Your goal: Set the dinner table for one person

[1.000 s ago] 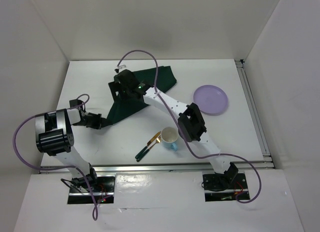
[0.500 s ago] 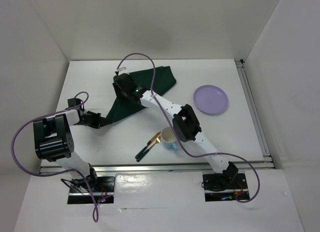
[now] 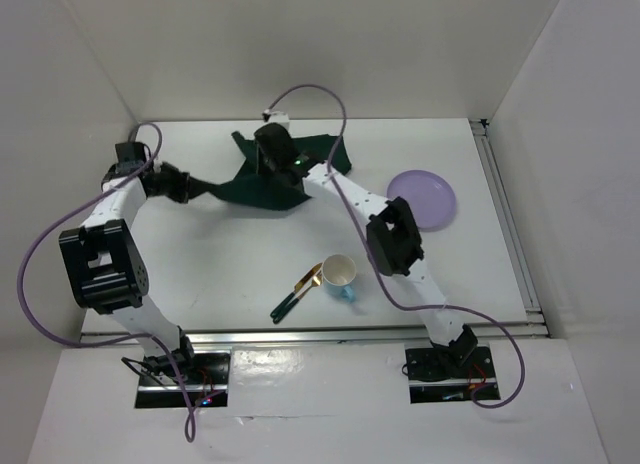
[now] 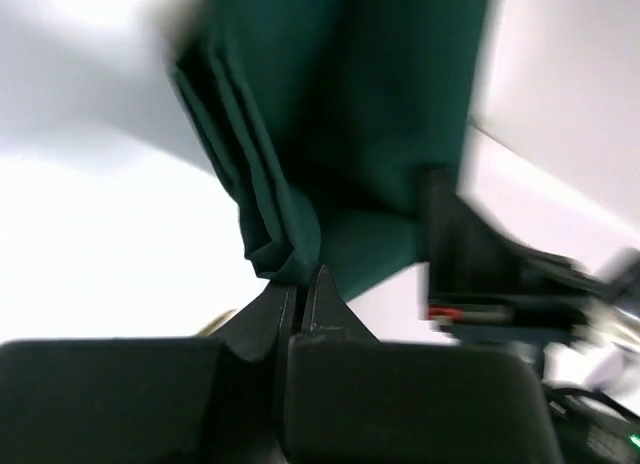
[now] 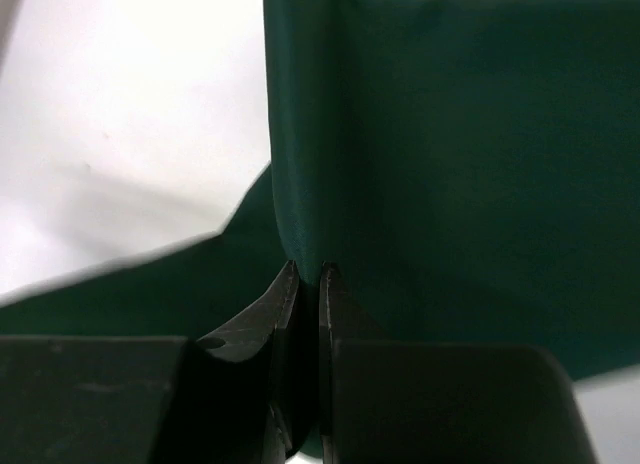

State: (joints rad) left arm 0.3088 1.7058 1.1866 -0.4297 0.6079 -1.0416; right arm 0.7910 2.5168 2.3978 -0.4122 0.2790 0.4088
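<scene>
Top view: fixed, above and behind the arm bases, looking down on the whole dinner table [image 3: 250,254] from far off. Both wrist views: low, very close, facing the green cloth [image 3: 255,192]. All three share that cloth; left wrist blurred.

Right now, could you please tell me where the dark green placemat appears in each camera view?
Top external: the placemat is at upper centre, left of the purple plate.
Left wrist: the placemat fills the upper centre, bunched in the shut left pincer.
Right wrist: the placemat fills the centre and right, a fold pinched in the shut right pincer.
Shared landmark: the white dinner table beside it.
</scene>
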